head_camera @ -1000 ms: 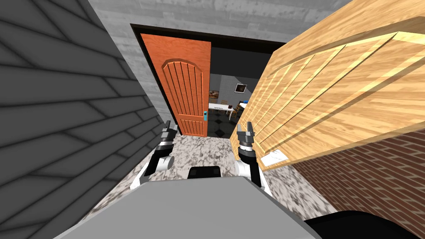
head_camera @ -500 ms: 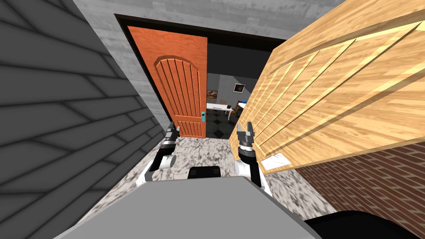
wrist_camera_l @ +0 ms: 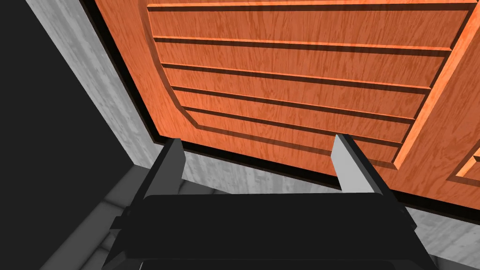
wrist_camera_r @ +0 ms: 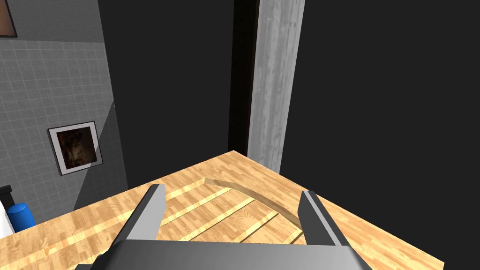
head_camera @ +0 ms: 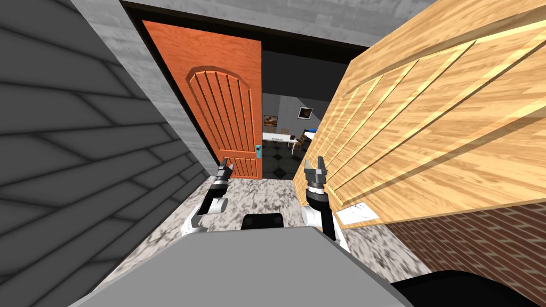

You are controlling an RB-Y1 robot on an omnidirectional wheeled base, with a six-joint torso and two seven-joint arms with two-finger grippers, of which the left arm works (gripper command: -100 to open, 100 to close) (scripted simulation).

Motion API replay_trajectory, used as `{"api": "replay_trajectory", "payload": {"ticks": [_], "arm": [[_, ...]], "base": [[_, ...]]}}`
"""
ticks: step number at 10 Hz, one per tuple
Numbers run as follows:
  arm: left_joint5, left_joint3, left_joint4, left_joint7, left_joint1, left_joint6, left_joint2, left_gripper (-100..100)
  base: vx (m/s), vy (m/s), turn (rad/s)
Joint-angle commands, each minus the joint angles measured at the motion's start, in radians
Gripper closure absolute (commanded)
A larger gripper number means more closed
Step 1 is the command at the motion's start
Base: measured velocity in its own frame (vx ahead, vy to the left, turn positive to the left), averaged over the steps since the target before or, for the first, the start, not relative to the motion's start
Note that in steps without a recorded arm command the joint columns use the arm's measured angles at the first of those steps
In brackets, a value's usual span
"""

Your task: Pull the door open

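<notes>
- Orange door (head_camera: 213,106) dead ahead, so where's the left pincer (head_camera: 224,168) at?
- Low down, near the door's bottom panel, blades spread wide, gripping nothing. I'd guess it's open so it can slip onto the blue handle (head_camera: 258,151), up and right of it by the door's free edge.
- And the right pincer (head_camera: 315,166)?
- Released too, empty, parked beside the light wood door (head_camera: 426,117), probably just keeping out of the way. Past the orange edge there's a gap showing a tiled room (head_camera: 280,114).
</notes>
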Motion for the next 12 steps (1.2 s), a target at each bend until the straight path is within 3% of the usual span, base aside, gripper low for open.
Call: {"api": "replay_trajectory", "payload": {"ticks": [1,11,12], "arm": [[0.001,0.002,0.037,0.003,-0.019,0.01,0.004,-100],[-0.002,0.004,0.207,0.011,-0.1,0.059,0.011,-100],[-0.002,0.004,0.241,0.012,-0.116,0.069,0.012,-100]], "base": [[0.102,-0.032,-0.042],[0.096,-0.027,-0.043],[0.152,-0.026,-0.057]]}}
